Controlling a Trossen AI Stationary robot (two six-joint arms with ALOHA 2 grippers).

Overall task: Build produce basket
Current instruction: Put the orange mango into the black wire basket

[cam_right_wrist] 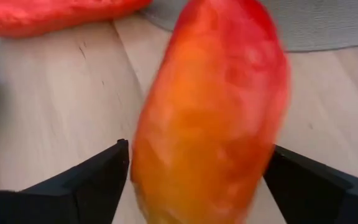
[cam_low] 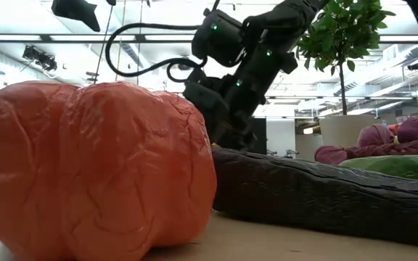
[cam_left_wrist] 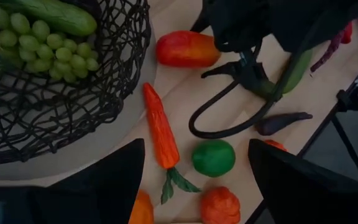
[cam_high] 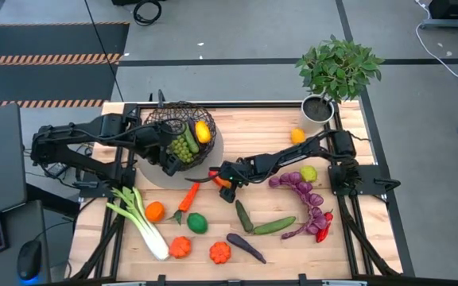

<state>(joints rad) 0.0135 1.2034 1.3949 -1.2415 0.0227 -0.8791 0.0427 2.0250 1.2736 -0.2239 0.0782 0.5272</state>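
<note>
The dark wire basket stands on a round grey mat at the far left and holds green grapes, a cucumber and a yellow fruit. My left gripper is open and empty at the basket's near rim, above the carrot and lime. My right gripper is open, low at the table's middle, with one finger on either side of a red-orange fruit that lies on the wood. The fruit also shows in the left wrist view. My right gripper comes at the red-orange fruit from above, slanting from the table's right, its fingers across the fruit's long sides. The fruit fills the gap between them. I cannot tell whether the fingers touch it.
Loose produce lies on the near half: leek, orange, lime, two small orange pumpkins, aubergine, two cucumbers. Purple vegetables and a red chilli lie right. A potted plant stands far right.
</note>
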